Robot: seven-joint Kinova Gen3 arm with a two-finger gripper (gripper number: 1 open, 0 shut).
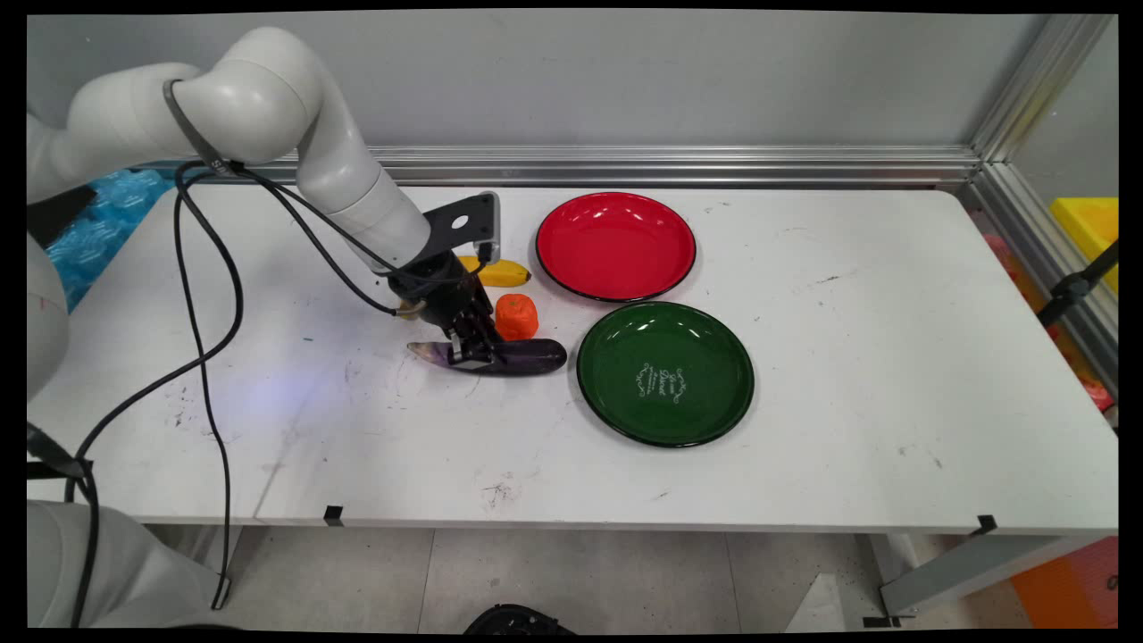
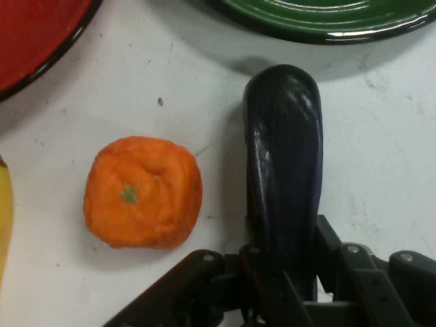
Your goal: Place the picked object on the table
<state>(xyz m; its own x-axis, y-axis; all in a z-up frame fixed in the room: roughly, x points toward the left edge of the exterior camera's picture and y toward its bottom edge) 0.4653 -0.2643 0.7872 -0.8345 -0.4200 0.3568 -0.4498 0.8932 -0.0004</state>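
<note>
White bench (image 1: 804, 446) stands against a grey wall, its surface scuffed and marked with dark smudges. At the left, black cables (image 1: 201, 357) hang from the white arm (image 1: 268, 116), which reaches down toward the middle of the bench. Its end effector (image 1: 471, 355) is low on the surface, its fingers pinching a dark purple eggplant (image 1: 527, 355) near the stem end — the hand view shows the eggplant (image 2: 283, 170) running out between the black linkage, gripped on both sides. The eggplant lies flat on the bench, its rounded end pointing toward the green plate (image 1: 665, 373). Just behind the eggplant sits an orange fruit (image 1: 516, 316), close to it but apart in the hand view (image 2: 143, 192). Behind that lies a yellow banana (image 1: 502, 272), partly hidden by the wrist. Right of the fruit, a red plate (image 1: 615, 245) sits at the back and the green plate nearer — both hold nothing.
</note>
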